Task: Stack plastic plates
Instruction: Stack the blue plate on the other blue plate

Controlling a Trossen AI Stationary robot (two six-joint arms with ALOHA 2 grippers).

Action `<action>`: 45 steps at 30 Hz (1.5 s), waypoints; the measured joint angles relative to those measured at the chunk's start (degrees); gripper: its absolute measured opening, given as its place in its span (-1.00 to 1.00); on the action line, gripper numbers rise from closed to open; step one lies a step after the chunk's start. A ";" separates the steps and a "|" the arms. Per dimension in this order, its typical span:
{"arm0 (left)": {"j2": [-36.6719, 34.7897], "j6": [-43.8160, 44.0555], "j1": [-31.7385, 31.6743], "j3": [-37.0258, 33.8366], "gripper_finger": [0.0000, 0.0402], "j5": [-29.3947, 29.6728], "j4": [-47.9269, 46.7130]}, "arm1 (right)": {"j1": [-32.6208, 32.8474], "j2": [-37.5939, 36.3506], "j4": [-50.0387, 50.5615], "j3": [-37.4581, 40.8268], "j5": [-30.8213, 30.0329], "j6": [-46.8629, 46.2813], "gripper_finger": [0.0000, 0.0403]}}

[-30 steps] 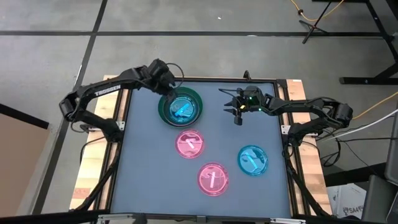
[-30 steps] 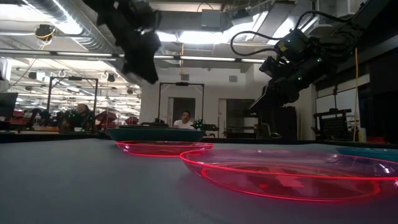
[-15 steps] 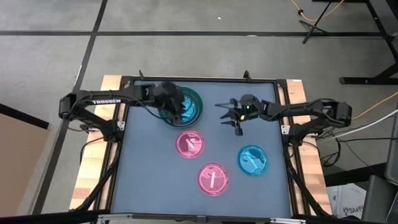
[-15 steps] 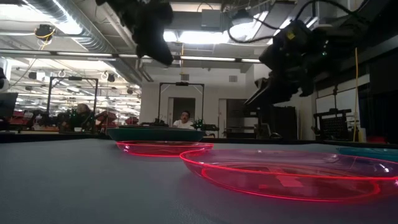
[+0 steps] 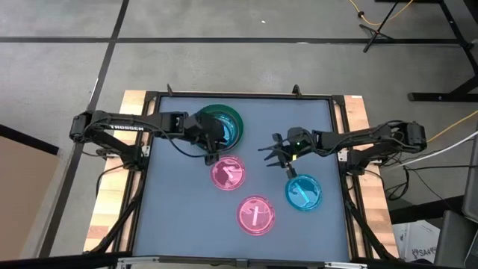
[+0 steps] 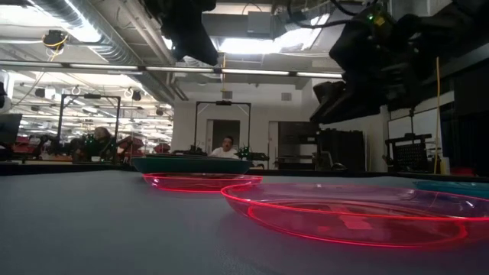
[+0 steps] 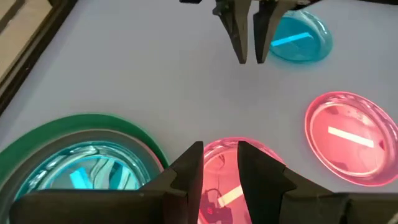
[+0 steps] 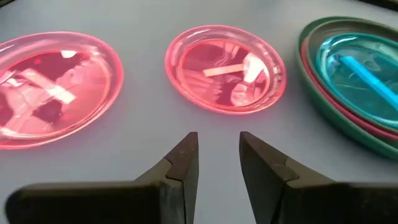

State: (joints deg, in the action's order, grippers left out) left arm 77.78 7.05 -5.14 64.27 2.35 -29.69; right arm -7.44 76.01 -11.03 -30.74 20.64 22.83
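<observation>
Grey tabletop (image 5: 179,202) below me: my left gripper (image 5: 210,150) hangs, fingers parted, between the green stack (image 5: 218,127) and nearest pink plate (image 5: 228,172) (right gripper (image 5: 274,152) beyond, also parted).

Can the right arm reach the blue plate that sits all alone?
Probably yes. The right hand hangs open just beside the lone blue plate, on that arm's own side of the table. Nothing lies between them, and the left hand is away by the stack.
</observation>
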 joint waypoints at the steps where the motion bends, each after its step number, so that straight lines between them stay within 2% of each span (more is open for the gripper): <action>1: 0.00 -0.01 0.31 0.00 -0.54 0.01 0.00 | 0.46 -0.52 0.55 0.00 0.00 0.00 -0.48; 6: 0.00 -0.01 1.27 0.00 -0.54 0.02 0.39 | 2.11 -4.13 6.03 -0.04 0.01 0.02 -0.48; 12: 0.00 0.00 1.23 0.00 -0.54 0.15 0.39 | 2.72 -7.78 17.19 -0.07 0.50 -0.35 -0.48; 16: 0.00 -0.02 1.24 0.00 -0.54 0.15 0.42 | 3.11 -9.48 24.46 -0.07 2.87 -0.24 -0.48; 20: 0.00 -0.04 1.22 0.00 -0.54 0.15 0.50 | 3.08 -10.01 30.83 -0.07 5.78 0.10 -0.48; 26: 0.02 -0.15 1.22 0.00 -0.54 0.15 0.70 | 2.91 -9.99 39.77 -0.06 5.89 0.39 -0.48; 32: 0.02 -0.15 1.22 0.00 -0.54 0.15 0.70 | 2.91 -9.75 44.24 -0.04 5.21 0.63 -0.48; 39: 0.03 -0.16 1.22 0.00 -0.54 0.15 0.70 | 2.91 -9.75 44.66 -0.04 -1.62 0.73 -0.48; 45: 0.04 -0.17 1.22 0.00 -0.54 0.15 0.70 | 2.91 -9.75 44.58 -0.04 -2.12 0.72 -0.48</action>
State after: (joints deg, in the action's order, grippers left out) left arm 77.82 6.87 -3.92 64.27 2.50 -28.99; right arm -4.54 66.26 33.54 -30.79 18.52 23.55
